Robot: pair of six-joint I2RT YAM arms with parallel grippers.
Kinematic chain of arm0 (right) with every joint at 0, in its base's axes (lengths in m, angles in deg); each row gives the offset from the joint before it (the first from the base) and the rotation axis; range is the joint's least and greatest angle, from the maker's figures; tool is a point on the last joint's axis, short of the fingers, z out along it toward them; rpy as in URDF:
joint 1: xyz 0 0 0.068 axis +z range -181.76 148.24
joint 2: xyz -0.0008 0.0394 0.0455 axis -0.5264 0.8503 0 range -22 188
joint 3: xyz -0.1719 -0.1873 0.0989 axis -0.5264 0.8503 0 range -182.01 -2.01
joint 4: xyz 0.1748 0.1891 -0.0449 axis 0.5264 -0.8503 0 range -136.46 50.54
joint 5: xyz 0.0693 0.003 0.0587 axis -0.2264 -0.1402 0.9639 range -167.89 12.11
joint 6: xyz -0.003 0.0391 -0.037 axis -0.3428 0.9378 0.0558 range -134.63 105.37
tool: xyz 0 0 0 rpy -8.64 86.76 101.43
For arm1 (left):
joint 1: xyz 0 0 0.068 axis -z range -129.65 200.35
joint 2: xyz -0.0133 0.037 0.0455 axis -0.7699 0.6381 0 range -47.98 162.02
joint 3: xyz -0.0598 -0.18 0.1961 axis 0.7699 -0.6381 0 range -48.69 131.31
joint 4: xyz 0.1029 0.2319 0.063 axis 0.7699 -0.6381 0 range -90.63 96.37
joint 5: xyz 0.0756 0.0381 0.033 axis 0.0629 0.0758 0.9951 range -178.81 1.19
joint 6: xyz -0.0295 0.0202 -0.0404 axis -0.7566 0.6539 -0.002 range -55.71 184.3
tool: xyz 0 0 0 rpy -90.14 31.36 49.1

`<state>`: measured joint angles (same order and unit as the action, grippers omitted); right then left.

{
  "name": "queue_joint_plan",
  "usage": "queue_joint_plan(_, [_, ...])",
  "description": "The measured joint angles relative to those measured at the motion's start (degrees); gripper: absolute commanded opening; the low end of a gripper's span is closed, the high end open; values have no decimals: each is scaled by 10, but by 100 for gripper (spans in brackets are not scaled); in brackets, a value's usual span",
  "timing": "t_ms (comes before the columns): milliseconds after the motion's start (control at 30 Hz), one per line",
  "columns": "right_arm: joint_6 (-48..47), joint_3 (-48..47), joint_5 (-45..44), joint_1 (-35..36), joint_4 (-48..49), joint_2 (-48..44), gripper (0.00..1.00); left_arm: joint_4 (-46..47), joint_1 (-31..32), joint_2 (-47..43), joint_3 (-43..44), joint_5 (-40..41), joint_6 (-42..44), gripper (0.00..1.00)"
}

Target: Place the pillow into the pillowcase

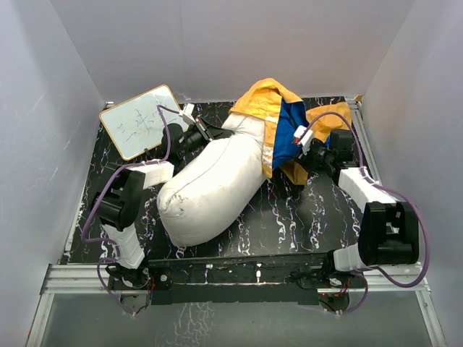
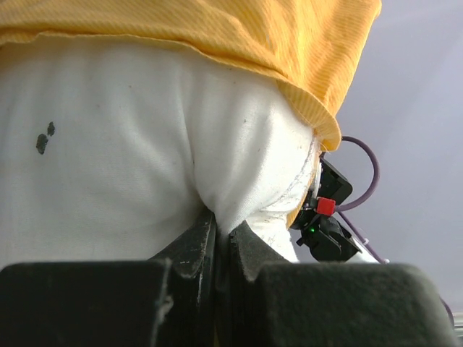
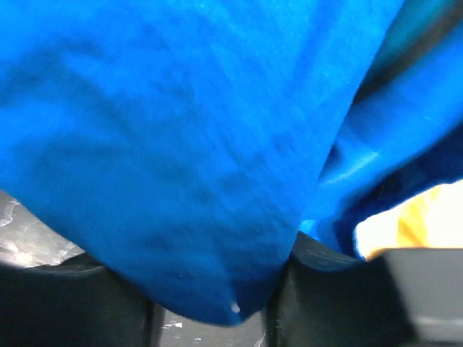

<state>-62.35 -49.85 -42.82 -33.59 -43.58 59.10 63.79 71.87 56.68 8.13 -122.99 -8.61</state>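
The pillow (image 1: 210, 184) lies slantwise on the tabletop (image 1: 304, 217), its far end tucked into the pillowcase (image 1: 271, 101), whose orange face drapes over that end and whose blue face hangs on the pillow's right side. At the pillow's far left edge, the left gripper (image 2: 223, 235) has its fingers (image 2: 192, 249) pressed together on a pinch of white pillow fabric. To the pillow's right, the right gripper (image 3: 217, 307) has its fingers (image 3: 72, 303) either side of a blue fold; whether they clamp it cannot be told. A whiteboard (image 1: 141, 121) leans beyond the pillow's left.
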Motion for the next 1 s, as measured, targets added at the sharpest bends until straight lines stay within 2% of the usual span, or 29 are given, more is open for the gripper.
queue_joint_plan(33, [5,-1,3,5,0,-1,15,0,0,0,1,0,-1,0])
queue_joint_plan(67, [14,-3,7,8,-4,-3,9,0,0,0,2,-1,-2,0])
queue_joint_plan(167, [28,-26,44,8,-66,-23,8,0,-2,8,12,-4,-4,0])
queue_joint_plan(300, [40,-83,135,17,-187,-91,8,-10,-4,40,54,-12,-2,0])
queue_joint_plan(433, [107,-132,178,50,-228,-139,8,-28,-7,68,97,-20,4,0])
queue_joint_plan(567, [181,-193,183,52,-251,-115,8,-50,-9,86,125,-35,5,2])
queue_joint_plan(700, [216,-259,195,51,-291,-53,8,-87,-14,105,170,-60,17,27])
queue_joint_plan(800, [243,-263,193,51,-299,-40,8,-151,-25,112,205,-66,51,48])
queue_joint_plan(900, [262,-267,184,51,-308,-36,8,-283,-47,106,251,-47,137,70])
queue_joint_plan(1000, [277,-274,184,51,-308,-22,8,-438,-85,87,308,10,244,83])
